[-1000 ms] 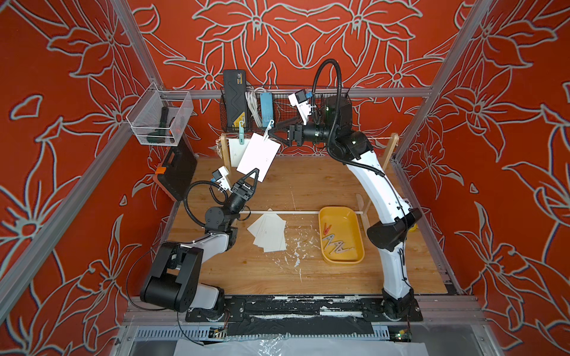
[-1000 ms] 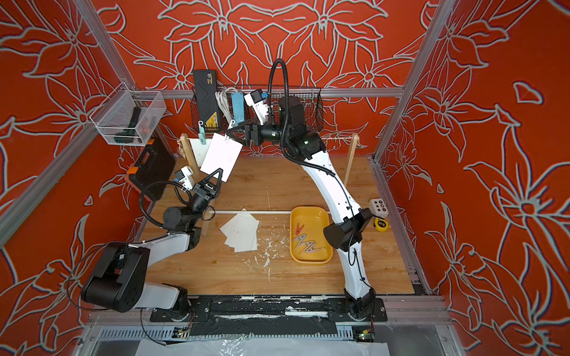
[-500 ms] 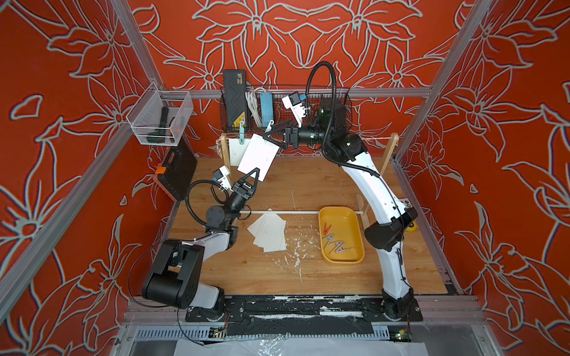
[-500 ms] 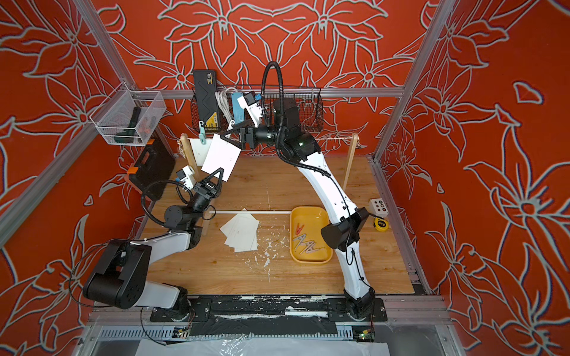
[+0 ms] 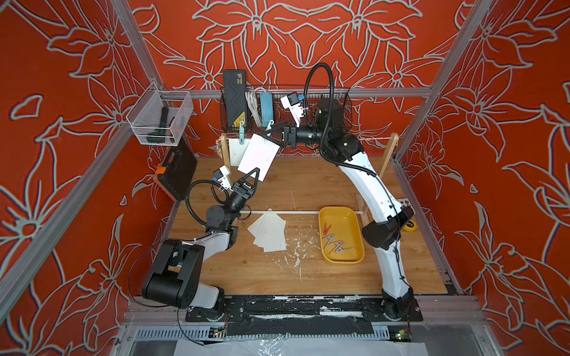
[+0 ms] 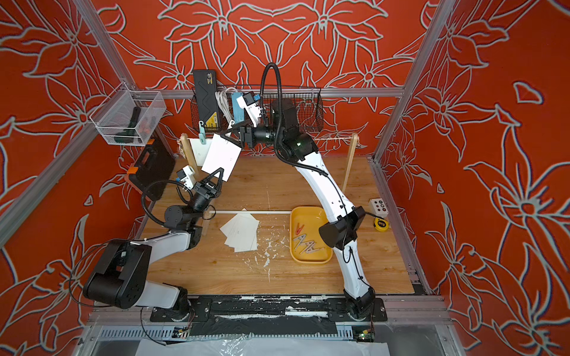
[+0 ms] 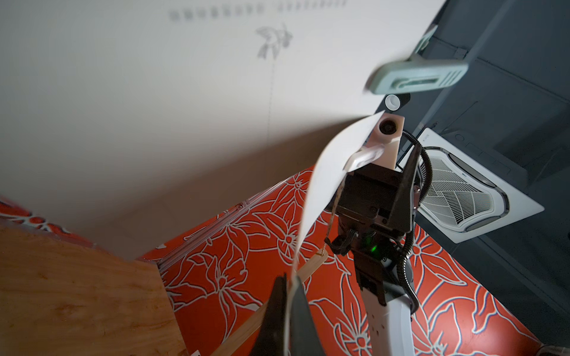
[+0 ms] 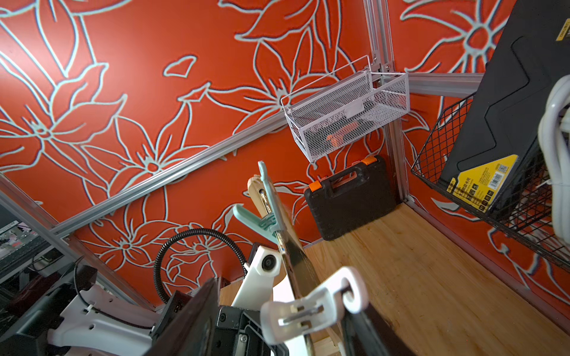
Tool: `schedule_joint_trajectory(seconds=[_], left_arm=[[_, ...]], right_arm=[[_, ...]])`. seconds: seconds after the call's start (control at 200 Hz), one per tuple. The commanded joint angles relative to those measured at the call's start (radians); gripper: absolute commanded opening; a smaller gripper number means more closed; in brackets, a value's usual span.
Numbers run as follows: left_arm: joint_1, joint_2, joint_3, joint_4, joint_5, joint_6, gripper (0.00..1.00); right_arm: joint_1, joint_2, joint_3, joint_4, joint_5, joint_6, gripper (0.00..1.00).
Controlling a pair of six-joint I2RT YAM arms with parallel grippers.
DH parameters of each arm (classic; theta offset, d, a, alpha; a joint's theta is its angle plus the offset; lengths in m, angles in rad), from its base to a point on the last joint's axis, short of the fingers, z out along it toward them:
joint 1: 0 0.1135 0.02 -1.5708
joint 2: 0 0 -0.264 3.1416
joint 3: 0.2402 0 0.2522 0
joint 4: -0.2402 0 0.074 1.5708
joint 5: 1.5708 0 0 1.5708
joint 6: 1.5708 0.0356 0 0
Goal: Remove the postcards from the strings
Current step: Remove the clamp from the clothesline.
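Postcard (image 5: pixel 258 155) hangs tilted from twine (image 5: pixel 373 139), far left, under white peg (image 8: pixel 311 308). Left gripper (image 5: pixel 256 171) clamped on its lower edge. Right gripper (image 5: pixel 269 132) jaws apart, straddling peg. Risk: pulling before peg opens tears card or drags twine.

The wooden table (image 5: pixel 308 185) carries a loose pile of white postcards (image 5: pixel 268 232), fanned out flat near its middle. A yellow tray (image 5: pixel 342 261) stands near them, on the right arm's side. A thin white rod (image 5: pixel 293 212) lies across the board behind both. Small white flecks (image 5: pixel 296 246) are scattered between pile and tray. At the right edge lie a yellow tape measure (image 6: pixel 381 224) and a white button box (image 6: pixel 380 206). A black case (image 5: pixel 177 172) stands against the left wall.
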Motion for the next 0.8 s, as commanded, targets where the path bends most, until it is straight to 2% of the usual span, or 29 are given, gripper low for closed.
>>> schedule_joint_trajectory(seconds=[0.0,0.255,0.38,0.796], left_arm=[[-0.002,0.012,0.022,0.197,0.010,-0.008,0.00],[-0.002,0.011,0.020,0.203,0.014,-0.013,0.00],[-0.002,0.012,0.023,0.204,0.015,-0.013,0.00],[-0.002,0.009,0.018,0.207,0.023,-0.019,0.00]], right_arm=[[0.012,0.007,0.027,0.025,-0.007,0.006,0.60],[0.013,0.012,0.028,0.032,-0.001,0.009,0.44],[0.013,0.012,0.028,0.037,0.000,0.012,0.40],[0.013,0.014,0.028,0.047,0.009,0.014,0.32]])
